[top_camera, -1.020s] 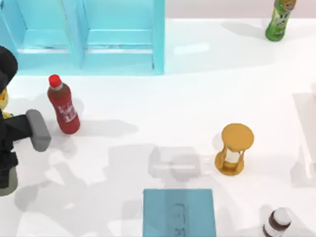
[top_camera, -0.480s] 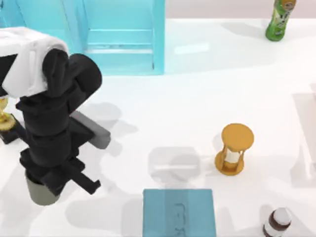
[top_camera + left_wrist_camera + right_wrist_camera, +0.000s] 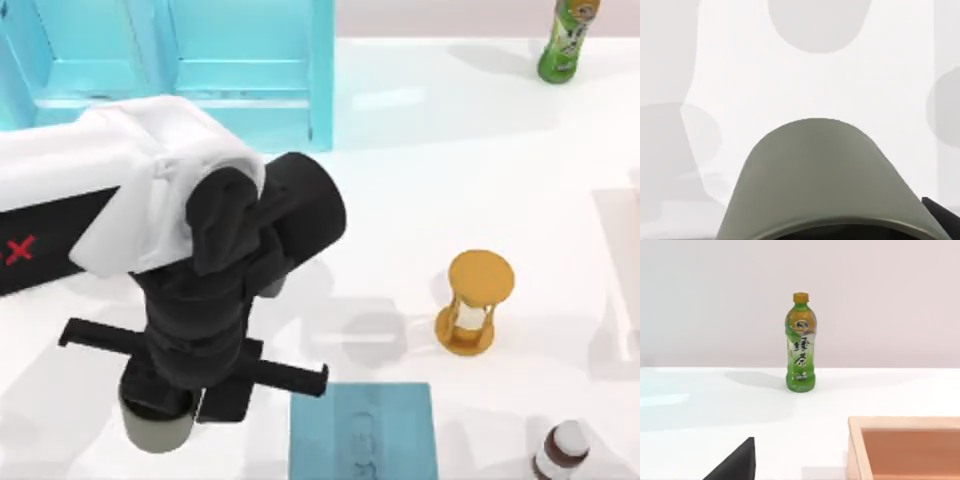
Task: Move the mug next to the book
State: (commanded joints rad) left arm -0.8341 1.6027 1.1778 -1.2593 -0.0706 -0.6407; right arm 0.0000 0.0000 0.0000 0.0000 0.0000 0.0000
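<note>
The mug (image 3: 150,432) is a greyish-beige cup held above the table near the front, left of the book. My left gripper (image 3: 172,392) is shut on the mug, with the black wrist covering its top from above. The mug's side (image 3: 820,180) appears close up in the left wrist view, over white table. The teal-blue book (image 3: 362,432) lies flat at the front edge, about a mug's width to the right of the mug. A dark corner of my right gripper (image 3: 740,462) is in the right wrist view, parked at the right side.
A golden hourglass (image 3: 472,300) stands right of and behind the book. A brown white-capped jar (image 3: 560,452) is at the front right. A green bottle (image 3: 568,38) (image 3: 800,342) stands far back right, a wooden box (image 3: 905,447) nearby. The light-blue shelf unit (image 3: 200,70) fills the back left.
My left arm has swung from the far left toward the right and front, carrying the mug closer to the book. The arm now covers the spot where the red bottle stood.
</note>
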